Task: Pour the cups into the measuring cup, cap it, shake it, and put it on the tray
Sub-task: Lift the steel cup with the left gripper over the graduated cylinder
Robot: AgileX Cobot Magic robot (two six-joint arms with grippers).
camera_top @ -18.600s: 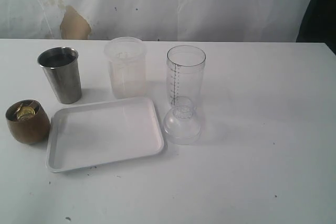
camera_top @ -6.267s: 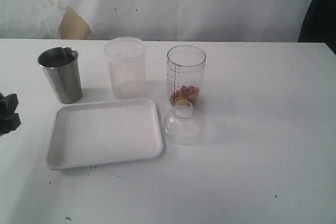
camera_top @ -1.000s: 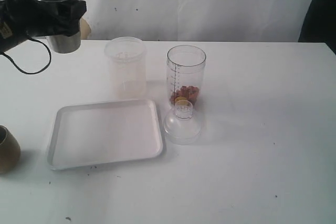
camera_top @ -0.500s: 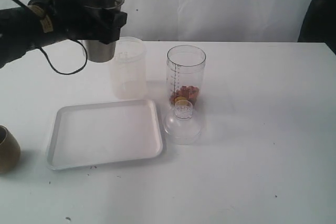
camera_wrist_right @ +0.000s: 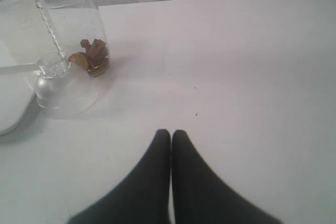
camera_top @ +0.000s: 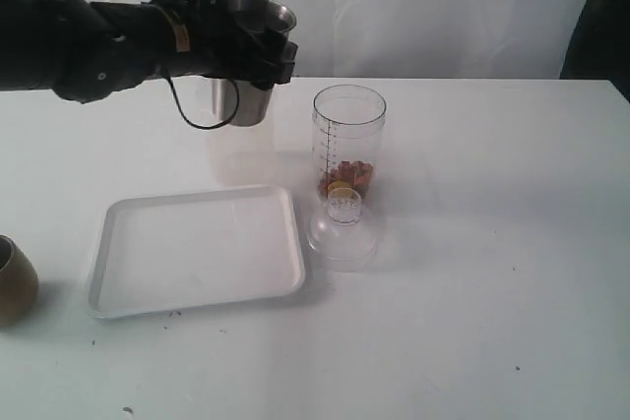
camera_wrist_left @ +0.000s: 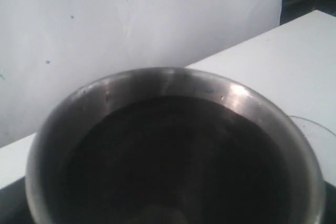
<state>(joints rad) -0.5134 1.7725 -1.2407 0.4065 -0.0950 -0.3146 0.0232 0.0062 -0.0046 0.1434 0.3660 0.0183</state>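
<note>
My left gripper (camera_top: 258, 51) is shut on the steel tumbler (camera_top: 246, 105) and holds it upright in the air, just left of the measuring cup's (camera_top: 348, 140) rim. In the left wrist view the tumbler's dark inside (camera_wrist_left: 173, 150) fills the frame and hides the fingers. The measuring cup stands on the table with brown bits and a gold piece (camera_wrist_right: 92, 56) at its bottom. The brown wooden cup (camera_top: 12, 282) sits at the table's far left edge. The white tray (camera_top: 197, 253) lies empty. My right gripper (camera_wrist_right: 171, 132) hovers shut and empty over bare table.
A clear dome cap (camera_top: 341, 233) rests on the table in front of the measuring cup, next to the tray's right corner. A frosted plastic cup (camera_top: 238, 159) stands behind the tray, under the held tumbler. A white wall backs the table.
My left arm has carried the steel tumbler to the right, from the far left to above the frosted cup. The wooden cup has moved further left, and the brown bits and gold piece are now in the measuring cup.
</note>
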